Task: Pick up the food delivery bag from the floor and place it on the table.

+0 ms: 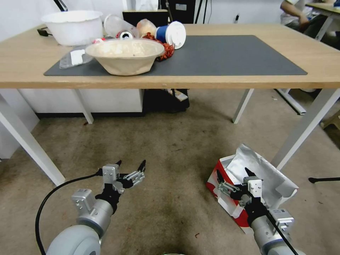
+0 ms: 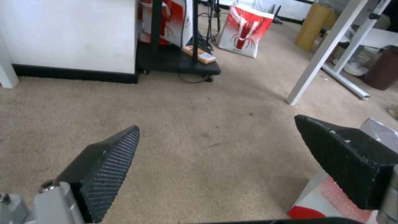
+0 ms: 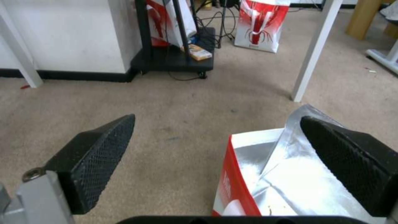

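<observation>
Two grippers hang low over the floor point(image 1: 170, 148), a beige-brown short carpet with darker worn patches. Down on the robot's left, the left gripper point(image 1: 130, 164) has its black, cross-hatched fingers spread wide with nothing between them, bare carpet all round it. Over on the robot's right, the right gripper point(image 1: 232, 176) is spread just as wide and grips nothing; it sits above the near-left top edge of the food delivery bag point(image 1: 264, 170), one finger over carpet, the other over the bag's mouth. Boxy paper with red and white sides and crinkled silver foil lining, the bag stands upright on the carpet, mouth facing up and gaping, its foil flap folded open toward the far side. Its longer side seems to run from the robot's far left to near right, beside a slanted white table leg point(image 1: 301, 131). Between the two grippers lies a wide strip of open carpet. Beyond stands the table point(image 1: 248, 83), a light-wood top whose straight front edge runs across the view, carrying a dark grey mat point(image 1: 230, 56). Toward the mat's left end sit a pulp-paper bowl point(image 1: 124, 56), a white tub point(image 1: 72, 26) and tipped cups point(image 1: 171, 34); the mat's right part is bare.
</observation>
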### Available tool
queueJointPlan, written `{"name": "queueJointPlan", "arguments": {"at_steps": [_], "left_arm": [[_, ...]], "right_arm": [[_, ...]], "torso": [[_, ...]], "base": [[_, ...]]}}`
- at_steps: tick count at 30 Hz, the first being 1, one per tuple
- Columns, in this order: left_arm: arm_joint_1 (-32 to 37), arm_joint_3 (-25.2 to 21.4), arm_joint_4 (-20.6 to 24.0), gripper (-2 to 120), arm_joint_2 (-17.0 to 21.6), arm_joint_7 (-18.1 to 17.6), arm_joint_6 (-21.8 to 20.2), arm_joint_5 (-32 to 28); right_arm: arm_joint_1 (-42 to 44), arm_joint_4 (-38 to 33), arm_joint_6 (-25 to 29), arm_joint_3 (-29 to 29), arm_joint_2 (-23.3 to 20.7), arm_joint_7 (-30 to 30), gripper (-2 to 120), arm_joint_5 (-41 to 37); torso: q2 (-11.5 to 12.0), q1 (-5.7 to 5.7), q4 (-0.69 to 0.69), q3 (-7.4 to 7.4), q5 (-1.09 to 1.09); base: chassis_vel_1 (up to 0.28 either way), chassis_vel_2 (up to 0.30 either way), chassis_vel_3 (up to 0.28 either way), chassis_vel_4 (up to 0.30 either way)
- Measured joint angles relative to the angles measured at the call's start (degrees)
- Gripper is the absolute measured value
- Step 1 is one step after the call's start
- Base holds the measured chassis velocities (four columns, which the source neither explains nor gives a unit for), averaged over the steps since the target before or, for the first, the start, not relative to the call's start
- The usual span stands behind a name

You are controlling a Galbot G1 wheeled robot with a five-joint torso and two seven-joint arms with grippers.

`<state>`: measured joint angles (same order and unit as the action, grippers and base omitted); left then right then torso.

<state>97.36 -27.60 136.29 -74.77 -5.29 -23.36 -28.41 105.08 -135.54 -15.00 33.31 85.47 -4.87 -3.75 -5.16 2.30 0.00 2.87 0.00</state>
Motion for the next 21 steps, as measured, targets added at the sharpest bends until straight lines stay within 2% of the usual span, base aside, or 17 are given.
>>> {"name": "queueJointPlan", "arguments": {"at_steps": [6,12,21], "left_arm": [[0.01,0.11,-0.04,95,-0.01,0.02,0.0,0.04],[0.04,0.25,-0.04,95,-0.08,0.04,-0.01,0.23],[0.18,0.08,-0.04,95,-0.02,0.18,-0.01,0.3]], "right_arm": [[-0.01,-0.1,-0.06,0.08,-0.08,-0.01,100,-0.09],[0.26,-0.54,-0.09,0.34,-0.18,-0.05,100,-0.19],[0.45,-0.8,-0.13,0.59,-0.29,-0.1,100,-0.33]], "torso": [[1.03,-0.16,0.0,-0.86,0.0],[2.74,-0.21,0.0,-2.56,0.0],[3.86,-0.37,0.0,-2.87,0.0]], "base": [[0.0,0.0,0.0,0.0],[0.0,0.0,0.0,0.0],[0.0,0.0,0.0,0.0]]}}
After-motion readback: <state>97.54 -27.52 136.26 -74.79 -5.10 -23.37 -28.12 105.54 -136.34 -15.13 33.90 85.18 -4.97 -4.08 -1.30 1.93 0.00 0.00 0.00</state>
